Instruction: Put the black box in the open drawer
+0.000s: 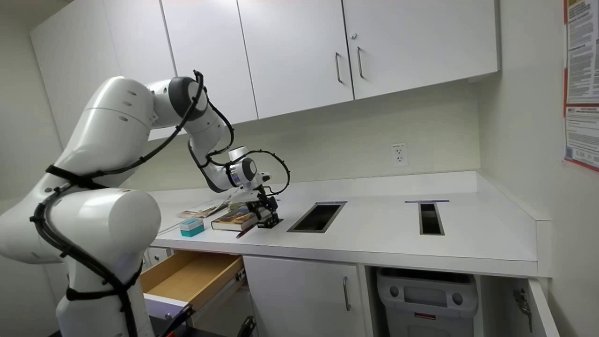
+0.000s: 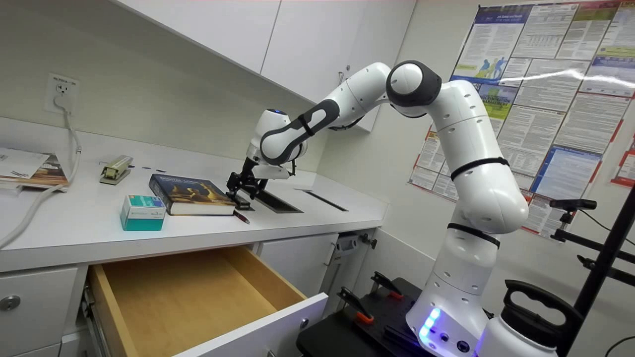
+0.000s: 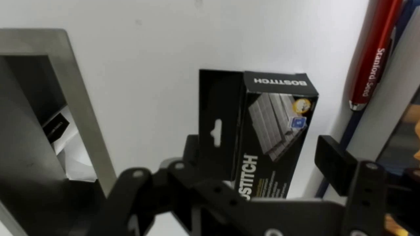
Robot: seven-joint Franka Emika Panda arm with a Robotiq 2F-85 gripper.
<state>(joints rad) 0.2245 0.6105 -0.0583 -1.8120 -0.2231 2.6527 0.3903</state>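
Box (image 3: 262, 137) on bench (image 1: 482, 243), back from front edge, between book (image 2: 196, 193) and cutout (image 1: 318, 217). Black; white BOSTITCH lettering, grey picture, yellow and blue badges, slotted tab. Gripper (image 3: 262, 154) unclenched, fingers (image 3: 334, 164) astride box, gap visible on book side.

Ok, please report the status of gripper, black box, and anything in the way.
Gripper open, not gripping. Black box on counter, at the gripper. Drawer open. Red pen and book close beside, may crowd one side.

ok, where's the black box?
In the wrist view, right of centre, the box sits on the counter between the fingers of the open hand, red pen to its right, cutout to its left.
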